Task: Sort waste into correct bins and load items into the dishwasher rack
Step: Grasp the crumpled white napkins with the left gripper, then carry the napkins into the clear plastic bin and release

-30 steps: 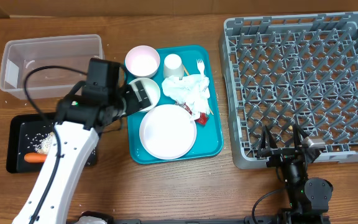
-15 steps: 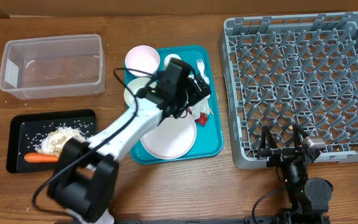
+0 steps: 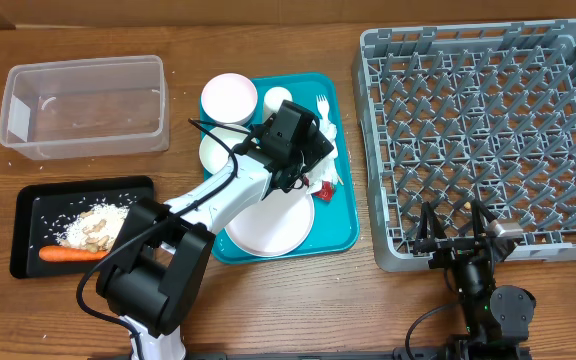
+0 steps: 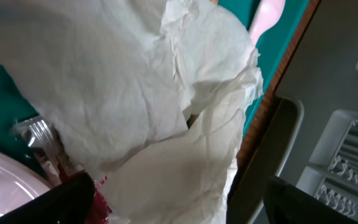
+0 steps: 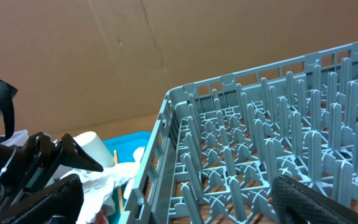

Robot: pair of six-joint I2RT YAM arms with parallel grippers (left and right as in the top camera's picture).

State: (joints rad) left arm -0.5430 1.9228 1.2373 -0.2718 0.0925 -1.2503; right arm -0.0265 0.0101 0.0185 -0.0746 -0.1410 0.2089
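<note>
My left gripper (image 3: 308, 150) hangs low over the teal tray, open, its fingertips either side of the crumpled white napkin (image 4: 135, 93). The red wrapper (image 4: 99, 198) lies by the left finger, half under the napkin. On the tray are also the white fork (image 3: 322, 103), the cup (image 3: 278, 100), two bowls (image 3: 230, 97) (image 3: 216, 152), the plate (image 3: 268, 222) and a thin wooden stick (image 5: 118, 186). The carrot (image 3: 68, 254) and grainy scraps (image 3: 93, 225) lie in the black tray (image 3: 28, 215). The clear tub (image 3: 83, 105) stands behind it. My right gripper (image 3: 458, 240) stands open at the front edge of the grey rack (image 3: 488, 130).
The teal tray (image 3: 343, 235) sits between the bins on the left and the rack on the right. The left arm stretches across the plate and the tray's left half. Loose grains dot the black tray.
The left arm has swung right from the left bowl to the napkin and come down over it. Its jaws have narrowed slightly. The right arm has not moved.
</note>
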